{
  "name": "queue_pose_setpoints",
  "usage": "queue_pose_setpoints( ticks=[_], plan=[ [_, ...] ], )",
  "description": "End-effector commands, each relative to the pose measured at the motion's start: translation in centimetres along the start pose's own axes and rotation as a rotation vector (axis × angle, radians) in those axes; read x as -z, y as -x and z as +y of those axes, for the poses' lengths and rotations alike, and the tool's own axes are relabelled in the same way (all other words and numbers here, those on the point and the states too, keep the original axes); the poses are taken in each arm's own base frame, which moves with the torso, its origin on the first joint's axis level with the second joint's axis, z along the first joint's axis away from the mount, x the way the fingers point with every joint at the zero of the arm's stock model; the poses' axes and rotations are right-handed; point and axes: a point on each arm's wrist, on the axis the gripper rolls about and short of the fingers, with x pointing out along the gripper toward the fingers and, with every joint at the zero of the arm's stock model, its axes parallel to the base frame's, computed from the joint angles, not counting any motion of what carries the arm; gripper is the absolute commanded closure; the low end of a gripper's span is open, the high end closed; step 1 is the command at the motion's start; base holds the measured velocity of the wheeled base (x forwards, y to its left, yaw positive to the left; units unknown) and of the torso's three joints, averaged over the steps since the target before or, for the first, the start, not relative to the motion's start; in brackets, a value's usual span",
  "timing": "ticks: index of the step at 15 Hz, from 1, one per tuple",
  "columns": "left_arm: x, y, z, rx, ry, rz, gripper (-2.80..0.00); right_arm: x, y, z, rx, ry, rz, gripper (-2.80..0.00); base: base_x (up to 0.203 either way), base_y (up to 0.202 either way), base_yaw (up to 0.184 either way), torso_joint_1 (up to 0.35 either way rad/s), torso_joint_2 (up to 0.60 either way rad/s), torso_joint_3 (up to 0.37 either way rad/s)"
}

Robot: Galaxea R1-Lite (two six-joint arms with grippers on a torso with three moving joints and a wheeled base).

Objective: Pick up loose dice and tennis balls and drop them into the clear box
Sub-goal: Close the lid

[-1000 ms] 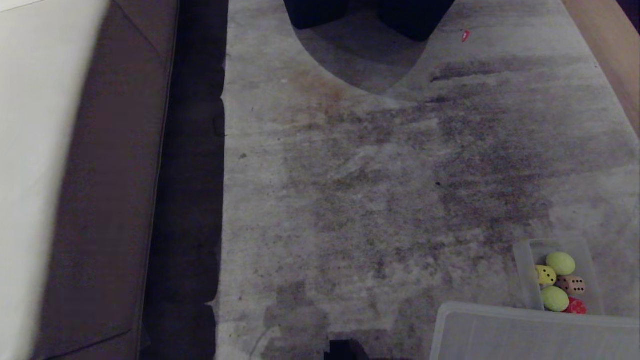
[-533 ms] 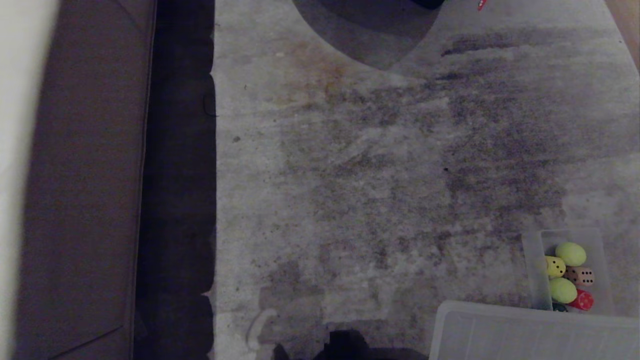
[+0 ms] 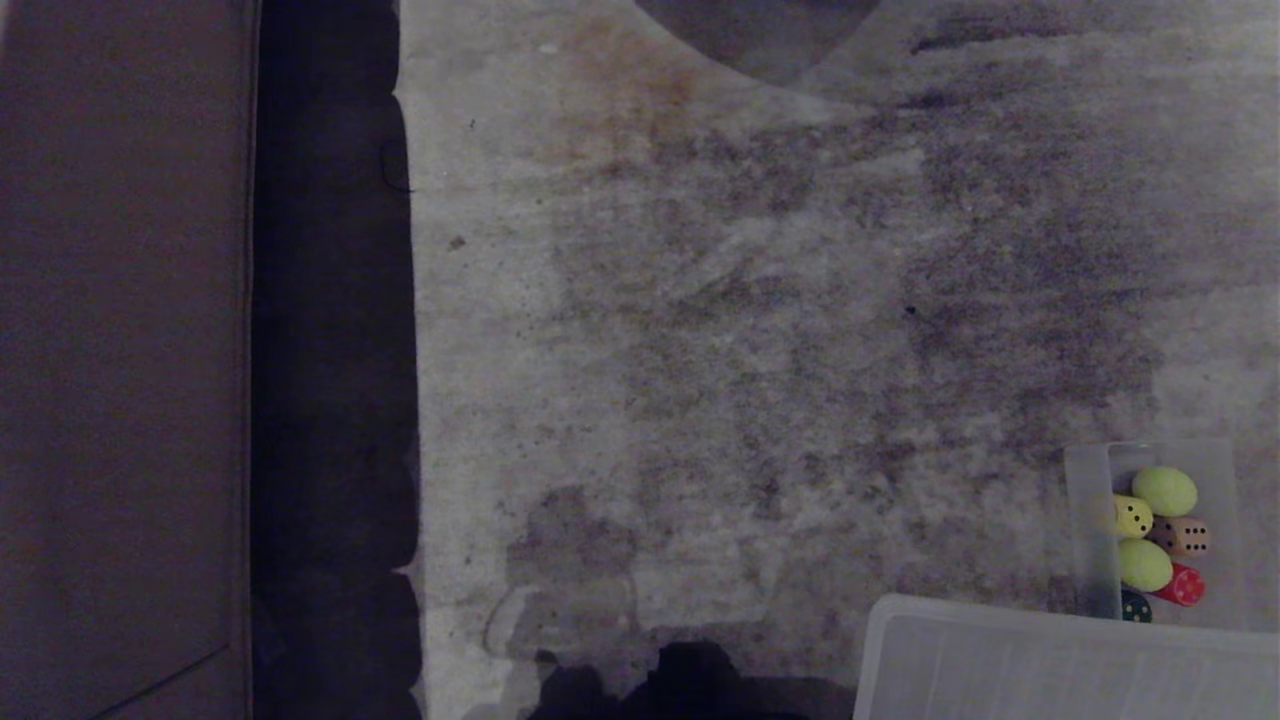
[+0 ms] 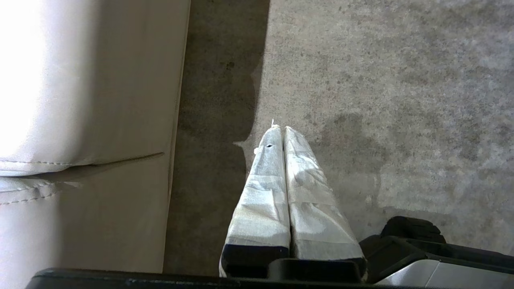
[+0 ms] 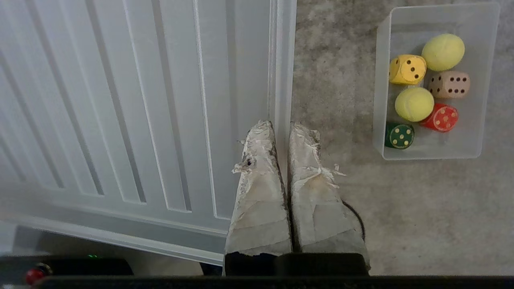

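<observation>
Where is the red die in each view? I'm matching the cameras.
Head view: red die low right, inside the clear box.
Left wrist view: not in it.
Right wrist view: red die in the box, beside a tennis ball.
Shared landmark: ribbed lid.

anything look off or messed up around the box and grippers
The wrapping on the right gripper is frayed and torn at the fingertips. The dice and tennis balls all sit inside the clear box; nothing spilled.
</observation>
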Motion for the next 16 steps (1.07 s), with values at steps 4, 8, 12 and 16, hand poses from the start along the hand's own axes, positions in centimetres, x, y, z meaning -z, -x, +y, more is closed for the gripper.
queue_pose_setpoints(
  ticks=[4,8,12,16],
  plan=[
    [0.0,0.0,0.0,-0.001,0.001,0.003,0.0,-1.1,0.3,0.0,0.029,-0.081,-0.023,0.0,0.0,0.0,0.0,0.001,0.0,-0.009],
    [0.0,0.0,0.0,-0.001,0.001,0.001,0.0,-4.4,-0.9,-0.3,0.183,-0.252,0.068,0.0,0.0,0.0,0.0,0.0,0.0,0.0],
    [0.0,0.0,0.0,-0.001,0.001,0.002,0.0,-7.4,-4.2,-0.4,0.276,-0.357,0.113,0.0,0.0,0.0,0.0,0.0,0.0,0.0],
    [0.0,0.0,0.0,-0.001,0.001,0.003,0.0,-9.2,-9.4,-1.2,0.385,-0.425,0.118,0.0,0.0,0.0,0.0,0.0,0.0,0.0]
  ],
)
